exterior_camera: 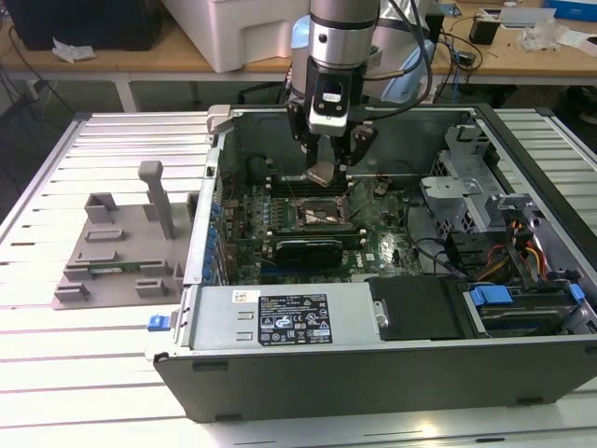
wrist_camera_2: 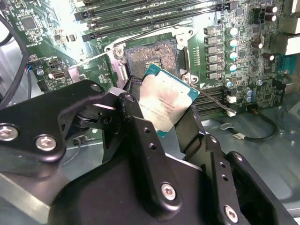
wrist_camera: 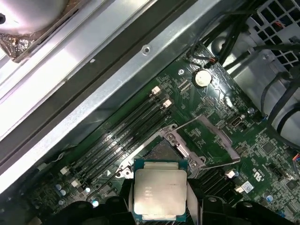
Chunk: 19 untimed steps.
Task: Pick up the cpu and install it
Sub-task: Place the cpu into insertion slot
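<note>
Gripper (wrist_camera_2: 158, 112) clamps the flat silvery square cpu (wrist_camera: 159, 190), seemingly just above the black socket (wrist_camera_2: 151, 56)

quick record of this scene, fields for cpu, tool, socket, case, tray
cpu: gripped by the tool, tilted above the socket, not seated
tool: shut on the cpu
socket: open, bare
case: side open, facing up
tray: grey, outside the case at the exterior view's left

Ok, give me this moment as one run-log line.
stage: install not done | jaws: shut on cpu | cpu: held off the board, near socket, not seated | socket: open, empty
</note>
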{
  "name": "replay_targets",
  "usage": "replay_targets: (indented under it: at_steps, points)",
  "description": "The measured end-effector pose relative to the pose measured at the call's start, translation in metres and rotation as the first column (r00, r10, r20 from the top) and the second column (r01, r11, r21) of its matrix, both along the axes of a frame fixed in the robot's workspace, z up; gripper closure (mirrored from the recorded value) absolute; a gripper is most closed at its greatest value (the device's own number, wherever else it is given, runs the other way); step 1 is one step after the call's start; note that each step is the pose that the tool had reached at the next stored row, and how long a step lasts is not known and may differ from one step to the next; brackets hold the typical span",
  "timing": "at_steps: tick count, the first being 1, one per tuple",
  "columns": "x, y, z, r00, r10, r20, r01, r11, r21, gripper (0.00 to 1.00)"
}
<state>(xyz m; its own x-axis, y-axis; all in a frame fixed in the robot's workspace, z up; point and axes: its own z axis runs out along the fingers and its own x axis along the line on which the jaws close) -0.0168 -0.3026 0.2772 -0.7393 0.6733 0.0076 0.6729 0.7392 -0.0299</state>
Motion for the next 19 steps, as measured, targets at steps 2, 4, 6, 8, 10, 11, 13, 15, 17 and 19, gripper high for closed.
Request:
replay_targets:
  at_steps: [2,4,6,8,10,11,13,15,17,19]
  points:
    - [0.0,0.0,0.0,0.9999,-0.015,0.0,0.015,0.9999,-0.0003,0.46]
    - [0.0,0.0,0.0,0.9991,-0.042,0.0,0.042,0.9991,-0.0005,0.46]
    - [0.0,0.0,0.0,0.9984,-0.056,0.0001,0.056,0.9984,-0.0006,0.46]
    - [0.0,0.0,0.0,0.9976,-0.069,0.0001,0.069,0.9976,-0.0008,0.46]
    - [0.0,0.0,0.0,0.9958,-0.092,0.0001,0.092,0.9958,-0.0009,0.46]
    - [0.0,0.0,0.0,0.9948,-0.102,0.0001,0.102,0.9948,-0.001,0.46]
    - [0.0,0.0,0.0,0.9925,-0.123,0.0,0.123,0.9925,-0.0012,0.46]
    - [0.0,0.0,0.0,0.9908,-0.136,0.0001,0.136,0.9908,-0.0013,0.46]
    - [0.0,0.0,0.0,0.9873,-0.159,0.0001,0.159,0.9873,-0.0014,0.46]
    - [0.0,0.0,0.0,0.9841,-0.177,0.0002,0.177,0.9841,-0.0017,0.46]
